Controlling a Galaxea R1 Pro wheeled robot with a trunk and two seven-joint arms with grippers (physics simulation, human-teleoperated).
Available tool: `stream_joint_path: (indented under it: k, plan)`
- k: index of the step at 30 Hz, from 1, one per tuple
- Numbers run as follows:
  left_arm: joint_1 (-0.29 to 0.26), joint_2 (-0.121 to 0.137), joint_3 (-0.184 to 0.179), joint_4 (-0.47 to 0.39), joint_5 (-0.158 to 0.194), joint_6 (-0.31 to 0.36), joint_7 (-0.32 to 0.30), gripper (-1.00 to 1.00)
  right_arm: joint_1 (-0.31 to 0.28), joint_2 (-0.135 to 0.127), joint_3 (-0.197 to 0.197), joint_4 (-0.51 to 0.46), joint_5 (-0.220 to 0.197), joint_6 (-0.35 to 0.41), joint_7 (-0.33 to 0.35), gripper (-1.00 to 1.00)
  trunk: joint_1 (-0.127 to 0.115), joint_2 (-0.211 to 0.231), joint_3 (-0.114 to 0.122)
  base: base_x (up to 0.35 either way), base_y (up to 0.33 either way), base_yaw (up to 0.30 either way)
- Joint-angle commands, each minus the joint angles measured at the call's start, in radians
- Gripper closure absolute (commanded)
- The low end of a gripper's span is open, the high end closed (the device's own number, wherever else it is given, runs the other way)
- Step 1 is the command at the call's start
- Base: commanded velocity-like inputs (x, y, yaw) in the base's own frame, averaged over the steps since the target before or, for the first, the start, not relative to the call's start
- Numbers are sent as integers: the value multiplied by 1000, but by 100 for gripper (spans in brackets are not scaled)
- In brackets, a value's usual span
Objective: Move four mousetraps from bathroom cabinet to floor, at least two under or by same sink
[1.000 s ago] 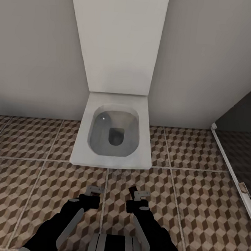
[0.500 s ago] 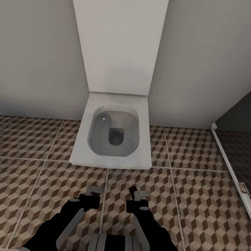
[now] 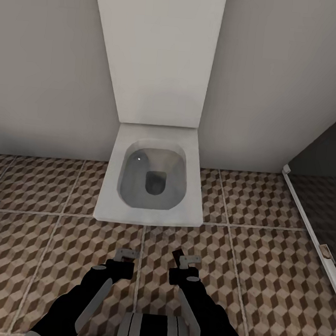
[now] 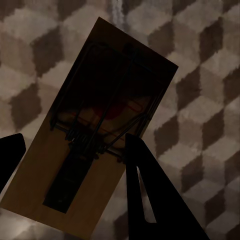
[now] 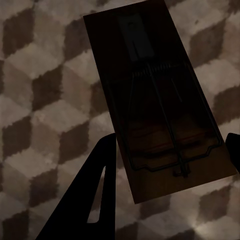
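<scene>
Hanging low over the bathroom floor [image 3: 44, 187], both arms reach forward from the trunk, side by side. The left gripper [image 3: 125, 256] holds a mousetrap [image 4: 95, 135]: in the left wrist view the tan board sits between the two dark fingers [image 4: 150, 195], its wire spring and red spot facing the camera, the board's long edges meeting a finger on each side. The right gripper [image 3: 188, 262] holds a second mousetrap [image 5: 155, 100] the same way; in the right wrist view this board lies in deep shadow, its wire bar and coil visible, with one finger [image 5: 87, 200] against its long edge and the tip of the other at the opposite edge. From the head view a dark sliver of that trap [image 3: 178, 254] pokes out just ahead of the right gripper. Beneath both traps lies the cube-patterned tile. Straight ahead of the grippers, well apart from them, stands a white toilet [image 3: 151, 182] with its tall back against the pale wall [image 3: 44, 65]. Off beyond the right gripper runs a dark glass shower screen [image 3: 318, 201].
</scene>
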Motion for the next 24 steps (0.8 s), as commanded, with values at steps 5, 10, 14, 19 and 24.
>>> stream_joint_path:
  k: [5, 10, 14, 19, 24]
  plan:
    - [-1, 1, -4, -2, 10, 3, 9, 100, 0, 0, 2, -1, -11, 2, -10, 100, 0, 0, -1, 0, 0, 0]
    - [-1, 1, -4, 0, 10, 3, 9, 100, 0, 0, 2, -1, -11, 2, -10, 100, 0, 0, -1, 0, 0, 0]
    - [-1, 1, -4, 0, 10, 3, 9, 100, 0, 0, 2, -1, -11, 2, -10, 100, 0, 0, -1, 0, 0, 0]
    - [-1, 1, -4, 0, 10, 3, 9, 100, 0, 0, 2, -1, -11, 2, -10, 100, 0, 0, -1, 0, 0, 0]
    - [-1, 1, -4, 0, 10, 3, 9, 100, 0, 0, 2, -1, -10, 2, -10, 100, 0, 0, -1, 0, 0, 0]
